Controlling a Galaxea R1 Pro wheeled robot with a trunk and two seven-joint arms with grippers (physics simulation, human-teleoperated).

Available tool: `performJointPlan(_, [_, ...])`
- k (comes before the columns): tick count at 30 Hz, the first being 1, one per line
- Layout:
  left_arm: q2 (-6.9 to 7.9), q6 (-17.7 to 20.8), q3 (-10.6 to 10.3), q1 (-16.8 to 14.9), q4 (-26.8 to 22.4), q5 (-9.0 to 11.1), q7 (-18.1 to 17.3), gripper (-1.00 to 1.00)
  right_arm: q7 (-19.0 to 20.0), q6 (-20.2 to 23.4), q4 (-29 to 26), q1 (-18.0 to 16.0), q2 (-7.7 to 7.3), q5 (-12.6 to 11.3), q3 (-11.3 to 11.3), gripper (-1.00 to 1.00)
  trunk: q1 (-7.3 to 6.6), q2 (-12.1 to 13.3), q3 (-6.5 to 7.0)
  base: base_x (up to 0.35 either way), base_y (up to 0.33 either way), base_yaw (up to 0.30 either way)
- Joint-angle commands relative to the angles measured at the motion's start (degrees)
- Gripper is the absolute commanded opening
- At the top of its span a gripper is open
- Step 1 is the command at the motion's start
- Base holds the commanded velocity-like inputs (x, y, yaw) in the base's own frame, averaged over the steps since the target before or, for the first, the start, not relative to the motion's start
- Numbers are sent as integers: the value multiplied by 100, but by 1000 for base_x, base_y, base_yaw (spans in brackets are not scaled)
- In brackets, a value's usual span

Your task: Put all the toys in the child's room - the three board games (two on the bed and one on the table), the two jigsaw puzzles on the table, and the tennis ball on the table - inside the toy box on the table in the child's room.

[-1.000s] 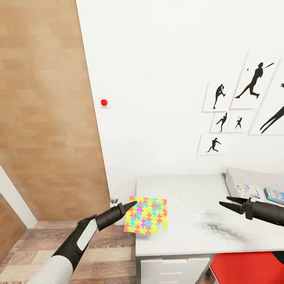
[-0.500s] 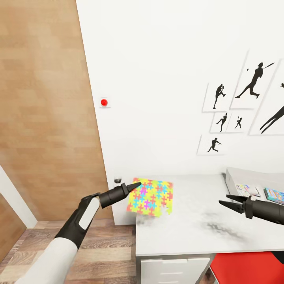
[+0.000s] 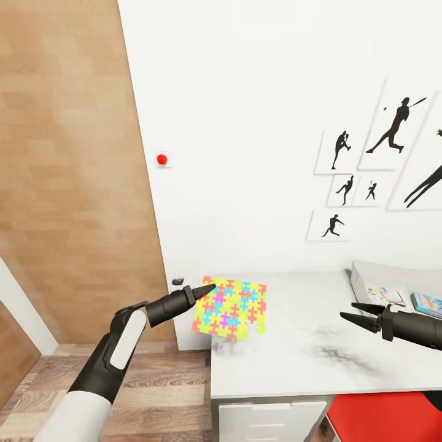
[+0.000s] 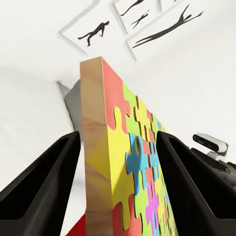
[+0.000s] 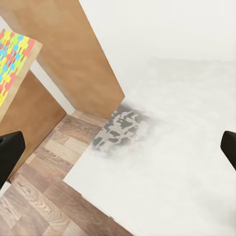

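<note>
Puzzle (image 3: 231,302) clamped by its edge in left gripper (image 3: 209,285); I'd carry it level across to the tub (image 3: 393,273), well right of it.

I see jigsaw puzzle (image 3: 231,302): bright multicoloured square, tilted, pinched in my left tool (image 3: 209,285), raised over the light grey worktop (image 3: 294,362) corner | toy box (image 3: 393,273): grey tub at far right, game boxes (image 3: 405,301) inside

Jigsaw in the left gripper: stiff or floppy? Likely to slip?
Probably stiff: the jigsaw, gripped at one edge by the left gripper, juts out without sagging. Likely light, being thin. Slip seems possible; the fingers pinch only its flat faces.
</note>
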Motion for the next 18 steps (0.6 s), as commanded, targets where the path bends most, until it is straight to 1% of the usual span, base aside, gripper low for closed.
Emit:
performJointPlan(1, [-2, 32, 3, -5, -2, 19, 2, -100, 7, 32, 1, -5, -2, -18, -2, 100, 4, -13, -13, 0, -31, 0])
performJointPlan(2, [-2, 46, 28, 22, -59, 12, 62, -100, 6, 33, -7, -2, -1, -19, -2, 100, 4, -13, -13, 0, -146, 0])
performJointPlan(8, [-3, 54, 43, 41, -99, -8, 104, -100, 6, 33, -18, 0, -1, -21, -2, 100, 4, -13, -13, 0, -209, 0])
performJointPlan(13, [-4, 54, 35, 47, -117, -22, 117, -100, 10, 27, -23, 4, -3, -27, -3, 100, 4, -13, -13, 0, -258, 0])
performJointPlan(18, [-4, 54, 47, 50, -123, -22, 117, -100, 52, 30, -58, 20, -35, -33, -11, 100, 4, -13, -13, 0, -274, 0])
